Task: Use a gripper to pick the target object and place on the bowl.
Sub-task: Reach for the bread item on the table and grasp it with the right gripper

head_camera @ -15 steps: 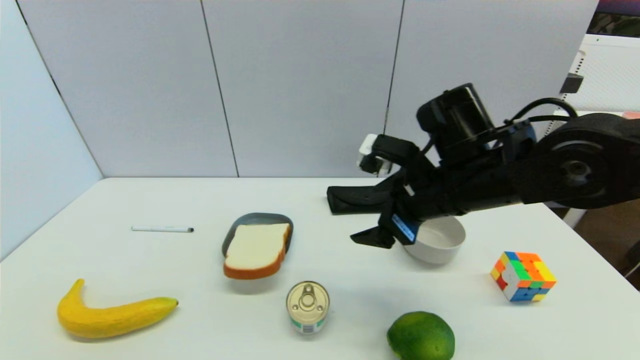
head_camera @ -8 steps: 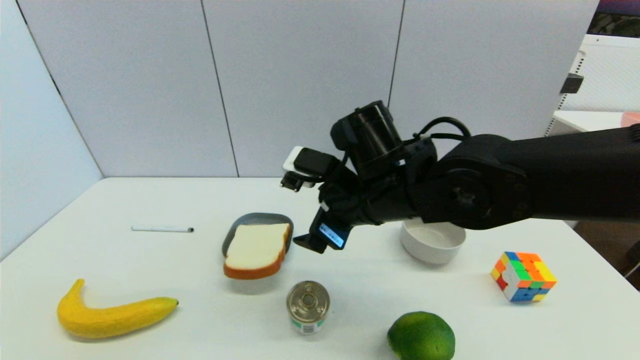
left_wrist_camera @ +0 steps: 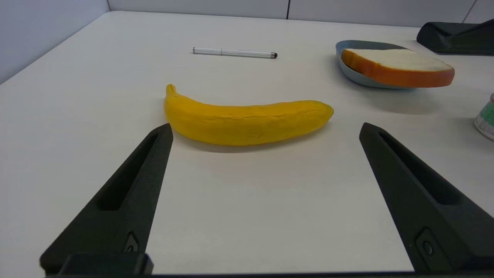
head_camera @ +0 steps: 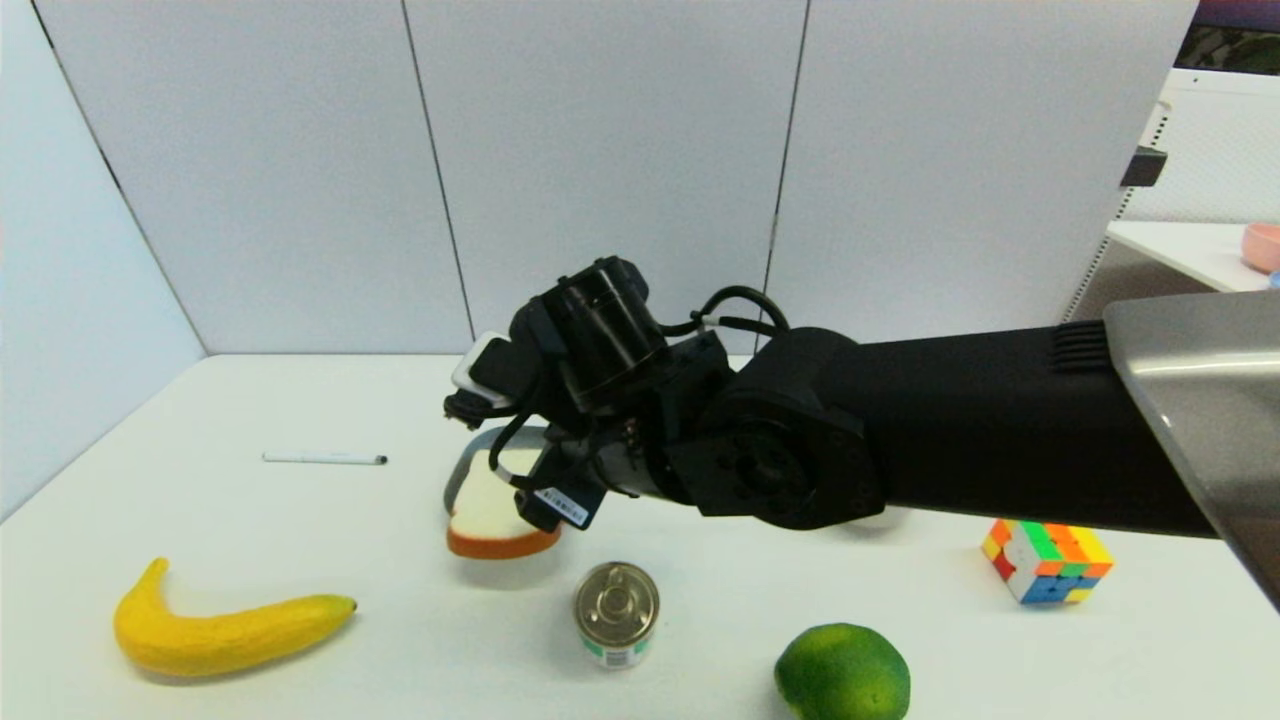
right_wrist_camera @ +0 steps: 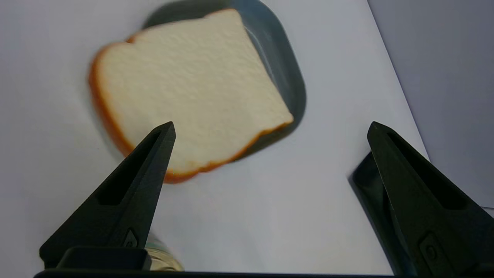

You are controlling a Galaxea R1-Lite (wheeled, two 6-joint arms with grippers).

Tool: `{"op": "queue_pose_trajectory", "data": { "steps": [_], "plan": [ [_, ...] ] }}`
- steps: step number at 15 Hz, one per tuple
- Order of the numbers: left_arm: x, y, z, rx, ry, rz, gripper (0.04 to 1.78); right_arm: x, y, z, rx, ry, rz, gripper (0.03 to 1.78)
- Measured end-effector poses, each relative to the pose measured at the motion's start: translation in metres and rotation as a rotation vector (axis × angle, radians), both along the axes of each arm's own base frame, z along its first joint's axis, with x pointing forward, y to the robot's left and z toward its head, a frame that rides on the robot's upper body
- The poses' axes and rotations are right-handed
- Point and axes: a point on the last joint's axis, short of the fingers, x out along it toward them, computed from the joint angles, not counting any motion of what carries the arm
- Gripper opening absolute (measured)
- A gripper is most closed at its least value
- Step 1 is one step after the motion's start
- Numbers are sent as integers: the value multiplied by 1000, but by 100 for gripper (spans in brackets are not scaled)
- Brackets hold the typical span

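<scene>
The toast slice (head_camera: 488, 522), white with an orange-brown crust, lies on a grey plate (head_camera: 453, 484) left of the table's middle. It also shows in the left wrist view (left_wrist_camera: 397, 65) and the right wrist view (right_wrist_camera: 189, 92). My right gripper (head_camera: 545, 497) hangs just above the toast's right side, open and empty (right_wrist_camera: 270, 129), with one fingertip over the crust edge. The bowl is hidden behind my right arm. My left gripper (left_wrist_camera: 266, 129) is open and empty, low over the table near the banana (left_wrist_camera: 247, 121); it is out of the head view.
The banana (head_camera: 225, 630) lies front left, with a white pen (head_camera: 325, 458) behind it. A tin can (head_camera: 616, 612) and a lime (head_camera: 842, 672) stand at the front, a colour cube (head_camera: 1047, 560) to the right. A dark flat object (left_wrist_camera: 455, 36) lies beyond the plate.
My right arm has swung left from over the bowl to over the toast and plate. It now covers the bowl. Nothing on the table has moved.
</scene>
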Motion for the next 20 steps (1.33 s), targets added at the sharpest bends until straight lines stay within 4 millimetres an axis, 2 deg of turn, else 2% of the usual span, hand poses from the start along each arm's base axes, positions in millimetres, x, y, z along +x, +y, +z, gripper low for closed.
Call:
{"op": "queue_pose_trajectory", "data": {
  "steps": [4,10,17,20],
  "plan": [
    [0,0,0,0,0,0,171,-21,16,-6,-14,-12,16,172],
    [0,0,0,0,0,0,171,-42,21,-24,-50,3,58,172],
    [0,0,0,0,0,0,171,-50,29,-44,-68,-9,65,172],
    [0,0,0,0,0,0,171,-47,35,-50,-64,-43,52,172]
  ]
}}
